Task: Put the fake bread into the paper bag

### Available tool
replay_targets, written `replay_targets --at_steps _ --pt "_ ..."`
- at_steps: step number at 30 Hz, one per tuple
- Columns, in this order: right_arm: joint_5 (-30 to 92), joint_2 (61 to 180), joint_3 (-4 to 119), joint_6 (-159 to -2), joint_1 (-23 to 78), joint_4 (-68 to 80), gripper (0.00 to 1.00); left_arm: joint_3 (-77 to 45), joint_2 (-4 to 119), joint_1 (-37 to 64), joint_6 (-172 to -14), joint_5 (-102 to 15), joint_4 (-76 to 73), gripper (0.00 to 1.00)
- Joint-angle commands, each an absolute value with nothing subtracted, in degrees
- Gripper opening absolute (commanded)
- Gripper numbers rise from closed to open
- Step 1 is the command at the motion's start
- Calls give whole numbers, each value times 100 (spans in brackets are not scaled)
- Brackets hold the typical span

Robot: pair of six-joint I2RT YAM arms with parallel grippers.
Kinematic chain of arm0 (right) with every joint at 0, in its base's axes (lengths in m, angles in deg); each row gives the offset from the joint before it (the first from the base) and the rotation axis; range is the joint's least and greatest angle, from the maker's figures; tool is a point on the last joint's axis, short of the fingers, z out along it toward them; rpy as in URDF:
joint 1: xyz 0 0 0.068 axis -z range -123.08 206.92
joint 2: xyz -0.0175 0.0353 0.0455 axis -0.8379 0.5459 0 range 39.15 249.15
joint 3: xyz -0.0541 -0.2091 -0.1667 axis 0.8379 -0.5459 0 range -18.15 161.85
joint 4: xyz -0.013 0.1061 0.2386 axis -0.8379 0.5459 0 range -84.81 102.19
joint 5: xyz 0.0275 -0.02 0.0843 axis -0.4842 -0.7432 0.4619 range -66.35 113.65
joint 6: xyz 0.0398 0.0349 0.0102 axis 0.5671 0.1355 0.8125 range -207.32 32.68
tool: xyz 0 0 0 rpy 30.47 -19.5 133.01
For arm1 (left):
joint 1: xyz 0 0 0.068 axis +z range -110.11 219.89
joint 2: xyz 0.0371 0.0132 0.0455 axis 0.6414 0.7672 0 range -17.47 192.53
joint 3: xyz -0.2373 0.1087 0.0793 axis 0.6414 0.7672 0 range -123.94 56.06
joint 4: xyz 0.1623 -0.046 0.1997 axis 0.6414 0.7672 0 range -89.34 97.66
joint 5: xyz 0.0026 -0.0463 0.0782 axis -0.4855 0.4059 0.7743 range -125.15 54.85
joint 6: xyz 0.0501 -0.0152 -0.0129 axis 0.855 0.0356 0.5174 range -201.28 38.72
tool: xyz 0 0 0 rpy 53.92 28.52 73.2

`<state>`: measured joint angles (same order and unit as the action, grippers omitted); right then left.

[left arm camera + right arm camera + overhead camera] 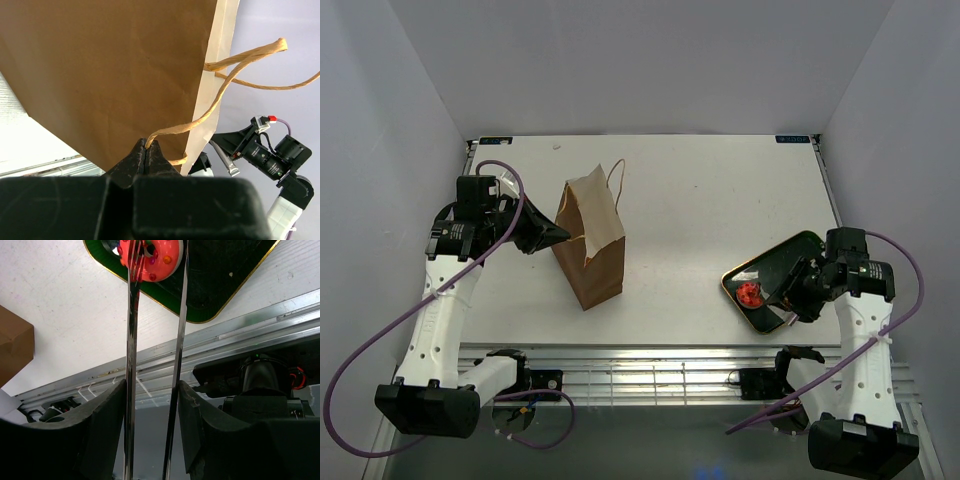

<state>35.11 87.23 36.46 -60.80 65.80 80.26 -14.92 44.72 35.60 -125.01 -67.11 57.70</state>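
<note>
While my left gripper [560, 235] reaches in at the left of the overhead view, its jaws are pressed together on the thin twisted-paper cord handle [200, 120] of the tall brown kraft paper bag [592, 250]. The left wrist view shows the cord pinched right at my fingertips, with the bag's brown wall filling the upper left of that frame. The bag stands upright on the white table [710, 190], left of centre, and its narrow top runs from upper left to lower right in the overhead view. I judge my grip on the handle is there to steady that top and hold it open. Further right, well apart from the bag, the dark green gold-rimmed tray [798, 250] lies at the right edge of the table, and on it sits the red-frosted ring donut [750, 293], the only piece of fake bread I can see. My right gripper [772, 296] is down over it. In the right wrist view the two long thin arms of the metal tongs I hold stand a narrow way apart, one crossing the donut [155, 260] and the other at its rim, but I cannot tell whether they grip it. My right arm is plainly the nearer one, so the donut must travel leftward across the table to the bag's top.
</note>
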Motion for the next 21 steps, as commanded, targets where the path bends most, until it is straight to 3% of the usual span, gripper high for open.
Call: replay_targets --at_steps 1,21 --pt "3464 8679 3538 -6139 6597 8025 50 -1522 4440 3550 -12435 -6679 5841 0" --pt "3965 8723 3186 -6130 6597 7577 44 -1618 4476 3559 -12497 -6670 5815 0"
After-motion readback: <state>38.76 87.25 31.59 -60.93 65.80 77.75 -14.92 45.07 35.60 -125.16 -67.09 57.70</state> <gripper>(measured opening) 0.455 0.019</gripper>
